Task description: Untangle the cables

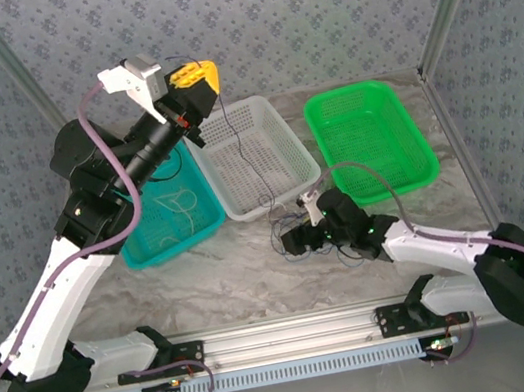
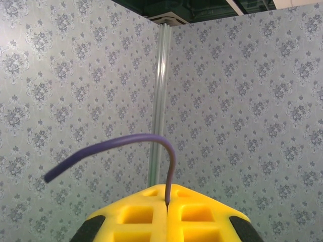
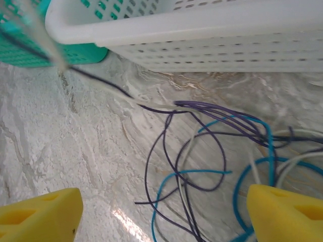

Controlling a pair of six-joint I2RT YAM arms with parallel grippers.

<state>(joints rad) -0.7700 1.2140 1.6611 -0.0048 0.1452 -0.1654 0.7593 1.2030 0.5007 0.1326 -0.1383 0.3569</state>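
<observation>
Left gripper (image 2: pixel 167 200) is pinching tight on a purple cable (image 2: pixel 126 139), raised near the white basket (image 1: pixel 291 140), I'm watching my right gripper (image 3: pixel 161 212) gaping wide, hovering over the cables (image 3: pixel 212 146) lying tangled just in front of that basket

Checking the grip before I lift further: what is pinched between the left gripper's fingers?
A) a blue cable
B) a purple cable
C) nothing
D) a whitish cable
B: in the left wrist view, a purple cable arches up out of the seam where the left gripper has its yellow fingers pressed together.
</observation>
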